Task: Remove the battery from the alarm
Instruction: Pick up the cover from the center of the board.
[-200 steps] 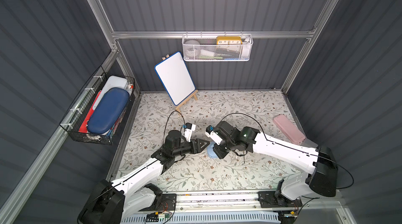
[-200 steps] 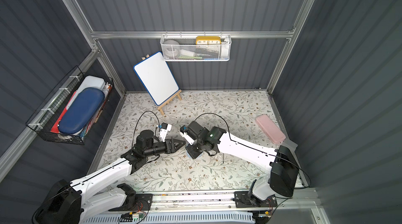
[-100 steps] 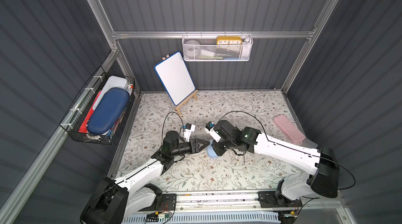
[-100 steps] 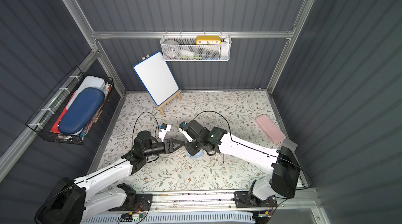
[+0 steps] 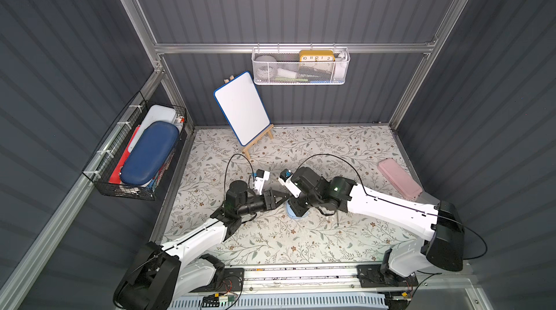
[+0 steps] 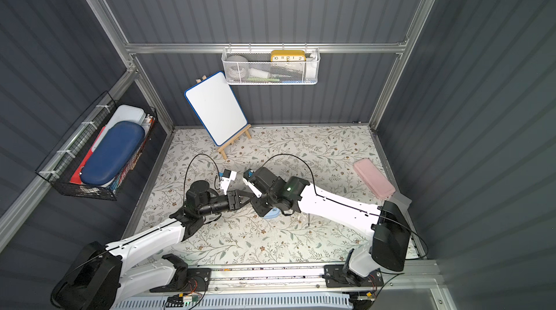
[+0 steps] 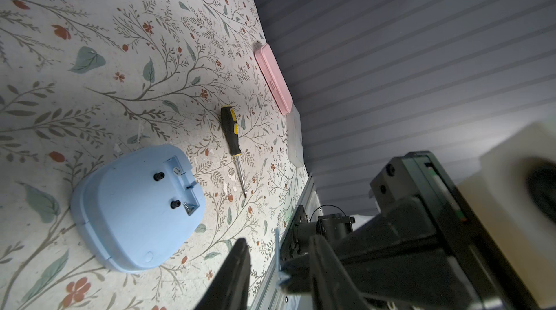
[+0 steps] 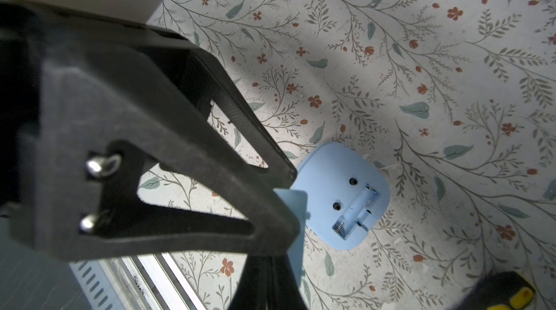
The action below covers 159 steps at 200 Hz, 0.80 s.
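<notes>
Alarm: small light-blue rounded-square plastic clock, lying face down on the floral-patterned tabletop, just below both hands; plain back turned up, probably to expose the battery bay.
Battery bay: uncovered trough in the alarm's back, spring at one end; looks empty.
Battery: not seen in any view; whereabouts cannot be told.
Cover: small flat light-blue plastic piece, raised clear of the alarm, probably to keep the bay open.
Right hand: together, clamped on the cover.
Left hand: fingers apart, straddling the cover's thin edge with a gap each side; touching nothing, seemingly placed to receive it.
Screwdriver: black-and-yellow handle, slim metal shaft, lying on the tabletop near the alarm, untouched.
</notes>
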Each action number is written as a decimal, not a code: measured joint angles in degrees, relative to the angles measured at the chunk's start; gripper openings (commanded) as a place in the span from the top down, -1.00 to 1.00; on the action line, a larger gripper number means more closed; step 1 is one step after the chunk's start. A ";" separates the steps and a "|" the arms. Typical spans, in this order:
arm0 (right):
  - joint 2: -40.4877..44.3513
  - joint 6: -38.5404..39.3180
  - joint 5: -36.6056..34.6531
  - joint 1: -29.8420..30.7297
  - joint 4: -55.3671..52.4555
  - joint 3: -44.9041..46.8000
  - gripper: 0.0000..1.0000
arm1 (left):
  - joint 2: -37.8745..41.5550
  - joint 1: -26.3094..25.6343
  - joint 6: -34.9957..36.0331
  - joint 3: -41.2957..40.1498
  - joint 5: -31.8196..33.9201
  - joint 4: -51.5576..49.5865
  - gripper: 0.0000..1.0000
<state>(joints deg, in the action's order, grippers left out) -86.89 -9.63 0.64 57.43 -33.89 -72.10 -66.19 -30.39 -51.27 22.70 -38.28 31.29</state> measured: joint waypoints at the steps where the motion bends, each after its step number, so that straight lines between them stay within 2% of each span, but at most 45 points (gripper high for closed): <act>1: -0.04 0.00 0.07 0.04 0.02 -0.02 1.00 | 0.00 0.00 0.00 0.00 0.00 0.00 0.29; 59: -1.46 -0.42 0.87 0.94 0.09 -1.03 1.00 | -0.22 0.00 0.22 0.00 1.64 0.35 0.57; 94: -1.86 -0.42 0.85 1.09 0.13 -1.09 1.00 | 0.57 0.02 0.83 0.04 2.99 -0.35 0.85; 107: -1.88 -0.48 0.61 1.11 0.17 -1.18 1.00 | 0.57 0.07 1.01 0.17 3.21 -0.72 0.86; 120: -1.97 -0.66 0.31 1.11 0.20 -1.29 1.00 | 0.59 0.04 1.27 0.44 3.43 -1.09 0.73; 136: -2.38 -0.92 -0.33 1.14 0.09 -1.90 1.00 | 0.83 0.07 1.77 0.76 3.61 -1.86 0.69; 159: -3.02 -1.22 -0.48 1.18 0.17 -2.60 1.00 | 1.90 0.07 2.34 0.83 4.11 -3.08 0.74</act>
<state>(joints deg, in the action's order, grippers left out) -89.91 -10.85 0.16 58.61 -33.71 -74.70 -64.29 -30.33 -48.93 23.53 -34.17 28.21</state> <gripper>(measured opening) 0.069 0.147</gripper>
